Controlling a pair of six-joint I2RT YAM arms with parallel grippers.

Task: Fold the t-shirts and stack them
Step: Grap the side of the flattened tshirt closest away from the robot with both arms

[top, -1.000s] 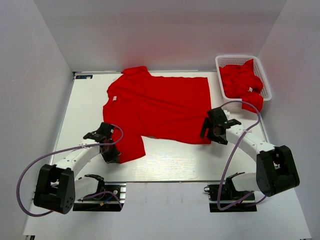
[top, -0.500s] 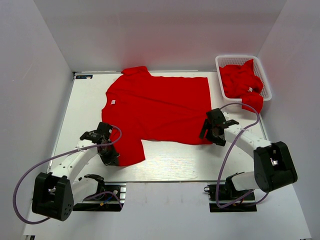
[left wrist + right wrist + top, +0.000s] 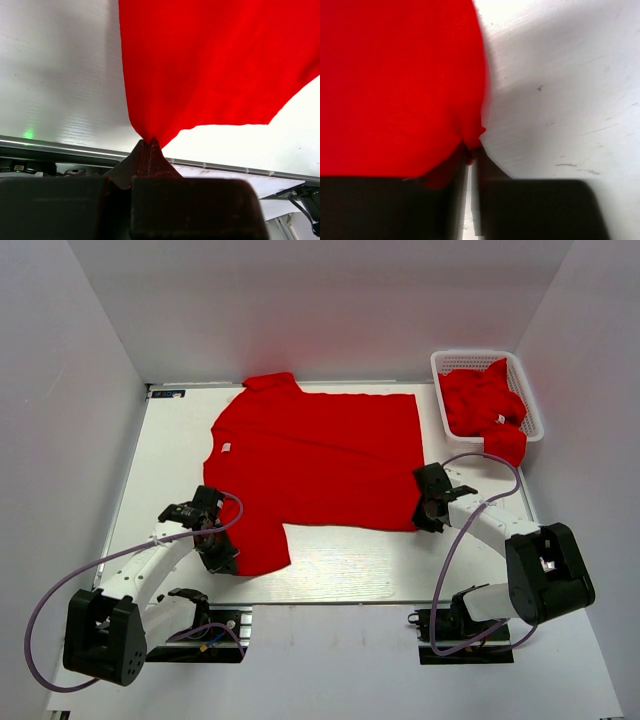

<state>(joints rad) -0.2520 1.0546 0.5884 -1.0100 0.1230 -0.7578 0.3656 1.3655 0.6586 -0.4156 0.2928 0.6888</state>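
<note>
One red t-shirt [image 3: 315, 455] lies spread flat on the white table, its collar and small white label to the left. My left gripper [image 3: 222, 555] is shut on the near sleeve's corner; in the left wrist view the red cloth [image 3: 210, 65] fans out from the pinched tips of that left gripper [image 3: 149, 142]. My right gripper [image 3: 424, 512] is shut on the shirt's near right hem corner, and the right wrist view has red fabric [image 3: 395, 85] caught between the tips of the right gripper [image 3: 472, 152]. More red t-shirts [image 3: 485, 405] are bunched in the basket.
The white lattice basket [image 3: 452, 361] stands at the table's far right corner, with one shirt hanging over its near rim. White walls close in the table on three sides. A bare strip of table [image 3: 350, 570] lies between the shirt and the near edge.
My right gripper, open a second ago, moved onto the shirt's near right corner and shut on it. The left gripper stayed shut on the sleeve and shifted slightly nearer, tugging the cloth.
</note>
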